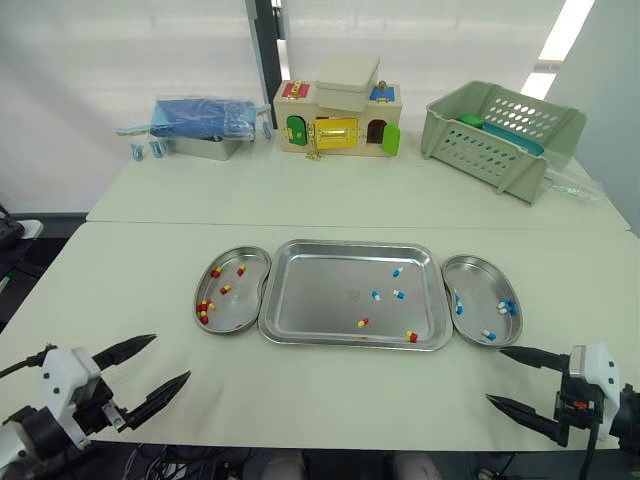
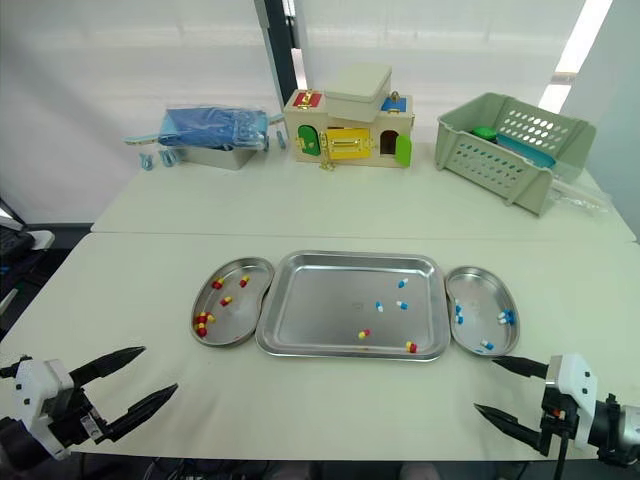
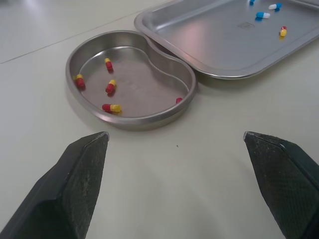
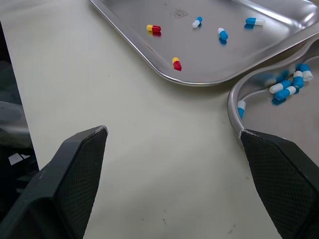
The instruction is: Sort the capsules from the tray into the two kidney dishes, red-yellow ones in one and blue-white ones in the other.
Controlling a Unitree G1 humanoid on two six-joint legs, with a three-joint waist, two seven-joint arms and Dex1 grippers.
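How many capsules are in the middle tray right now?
5 in the tray. Three blue-white capsules: one far right, two side by side right of centre. Two red-yellow capsules: one near the front edge, one in the near right corner. None seems hidden.

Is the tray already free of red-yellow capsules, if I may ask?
No, two red-yellow capsules lie in the tray near its front edge.

Lab bench: steel tray (image 1: 352, 252), kidney dishes (image 1: 216, 324)

Bright, even overhead light, faint shadows, soft sheen on the tray (image 1: 325, 290)
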